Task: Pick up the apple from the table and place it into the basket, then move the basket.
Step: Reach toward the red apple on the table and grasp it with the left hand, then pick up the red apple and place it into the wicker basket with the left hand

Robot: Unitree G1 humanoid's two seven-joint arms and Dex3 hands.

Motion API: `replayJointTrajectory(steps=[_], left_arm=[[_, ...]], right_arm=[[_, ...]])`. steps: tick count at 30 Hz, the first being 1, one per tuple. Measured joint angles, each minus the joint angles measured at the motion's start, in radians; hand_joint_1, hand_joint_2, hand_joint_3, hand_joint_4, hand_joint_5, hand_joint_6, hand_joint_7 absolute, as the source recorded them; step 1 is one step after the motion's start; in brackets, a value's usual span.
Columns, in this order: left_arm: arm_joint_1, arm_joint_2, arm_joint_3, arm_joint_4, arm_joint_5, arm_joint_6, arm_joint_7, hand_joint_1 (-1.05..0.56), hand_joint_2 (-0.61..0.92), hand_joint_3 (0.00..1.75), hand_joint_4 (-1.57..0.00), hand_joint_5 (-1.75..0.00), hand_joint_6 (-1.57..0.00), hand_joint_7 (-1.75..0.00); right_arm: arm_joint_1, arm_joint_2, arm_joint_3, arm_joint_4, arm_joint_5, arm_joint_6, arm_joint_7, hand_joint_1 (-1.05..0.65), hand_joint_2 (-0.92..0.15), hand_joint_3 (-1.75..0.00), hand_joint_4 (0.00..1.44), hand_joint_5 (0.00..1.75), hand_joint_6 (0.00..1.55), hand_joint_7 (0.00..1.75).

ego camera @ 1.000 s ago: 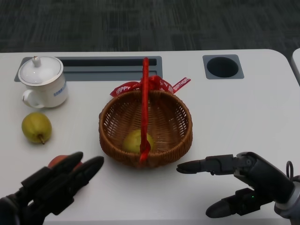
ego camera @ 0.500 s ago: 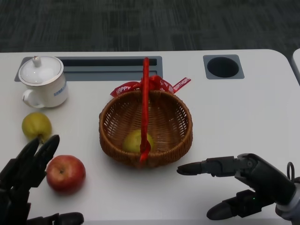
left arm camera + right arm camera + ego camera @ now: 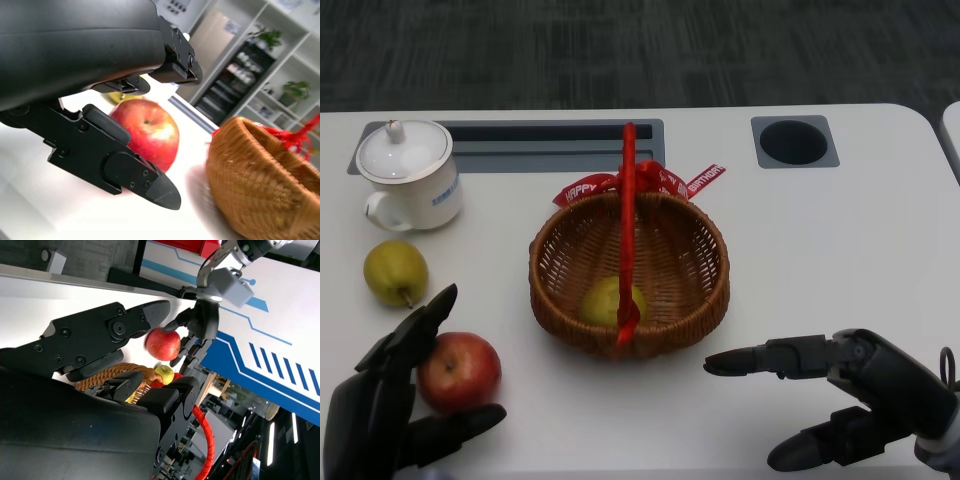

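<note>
The red apple [image 3: 460,372] stands on the white table [image 3: 820,240] at the front left, to the left of the basket. My left hand [image 3: 390,410] brackets it: fingers [image 3: 420,335] lie along its left side and the thumb [image 3: 460,425] reaches under its near side, still spread. The left wrist view shows the apple [image 3: 147,130] between those fingers, resting on the table. The wicker basket [image 3: 715,290] with a red handle [image 3: 627,210] sits mid-table with a yellow-green fruit [image 3: 613,300] inside. My right hand [image 3: 845,395] hovers open right of the basket.
A green pear [image 3: 395,272] lies just behind my left hand. A lidded white cup [image 3: 408,175] stands at the back left. A grey slot [image 3: 550,130] and a round hole [image 3: 793,142] run along the table's far side.
My left hand drew back off the apple, uncovering it, and now its fingers and thumb have come in around it. The right hand has barely moved.
</note>
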Motion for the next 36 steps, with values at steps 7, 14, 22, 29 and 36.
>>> replayJointTrajectory(steps=[7,14,22,29,36], left_arm=[[-0.149,0.008,-0.065,0.229,-0.034,0.052,0.067,-0.6,0.7,0.0,-0.52,-0.04,-0.49,-0.03],[-0.181,-0.007,-0.09,0.292,-0.134,0.018,0.06,-0.29,0.73,0.01,-0.94,-0.08,-0.81,-0.06],[-0.16,-0.042,-0.092,0.255,-0.243,0.003,0.026,-0.22,0.82,0.01,-1.23,-0.05,-1.11,-0.04],[-0.072,-0.08,-0.082,0.07,-0.319,-0.035,-0.049,-0.24,0.84,0.01,-1.2,-0.03,-1.09,-0.01],[0.018,-0.058,-0.057,-0.144,-0.279,-0.042,-0.056,-0.22,0.84,0.0,-1.21,-0.02,-1.09,-0.01]], right_arm=[[0.002,-0.002,0.0,-0.014,0.009,0.001,0.001,-0.46,-0.83,0.0,0.64,0.0,0.6,0.0],[0.018,-0.007,0.0,-0.039,0.01,0.008,0.0,-0.47,-0.84,0.0,0.64,0.0,0.6,0.0],[0.02,-0.007,-0.001,-0.039,0.01,0.01,-0.003,-0.48,-0.86,-0.01,0.65,0.0,0.61,0.0],[0.022,0.001,0.0,-0.035,0.009,0.007,-0.006,-0.48,-0.87,0.0,0.66,0.0,0.61,0.0],[0.02,0.005,0.0,-0.026,0.01,-0.001,-0.007,-0.48,-0.88,0.0,0.67,0.01,0.62,0.0]])
